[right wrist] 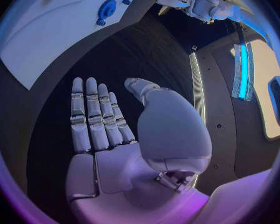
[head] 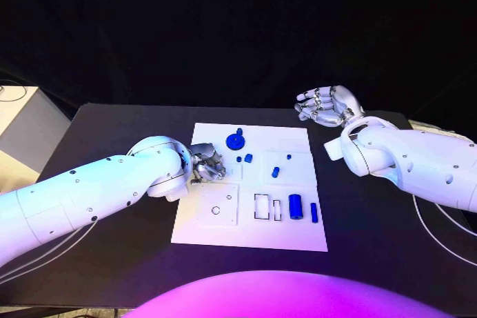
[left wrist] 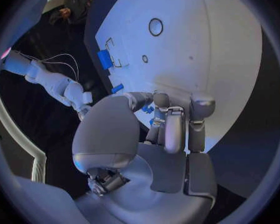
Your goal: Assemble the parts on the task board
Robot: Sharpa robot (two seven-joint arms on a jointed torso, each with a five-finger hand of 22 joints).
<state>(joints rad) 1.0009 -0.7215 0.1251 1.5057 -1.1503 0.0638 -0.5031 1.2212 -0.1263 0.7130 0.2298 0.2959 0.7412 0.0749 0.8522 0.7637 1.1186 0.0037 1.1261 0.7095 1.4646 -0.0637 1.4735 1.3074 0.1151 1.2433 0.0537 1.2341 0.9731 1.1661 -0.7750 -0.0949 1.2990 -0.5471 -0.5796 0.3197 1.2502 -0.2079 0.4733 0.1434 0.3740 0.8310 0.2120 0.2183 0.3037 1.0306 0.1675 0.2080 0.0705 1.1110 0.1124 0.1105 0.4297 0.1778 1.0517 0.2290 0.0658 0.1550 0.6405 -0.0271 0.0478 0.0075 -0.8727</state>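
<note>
Left hand (head: 207, 167) above task board (head: 298, 135), fingers curled, perhaps pinching a small blue part (left wrist: 154, 120); grip unclear. Right hand (head: 323, 105) parked clear over tabletop (head: 119, 125), flat, empty.

black table (head: 119, 125), dark backdrop, pale cabinet (head: 25, 135)
</note>
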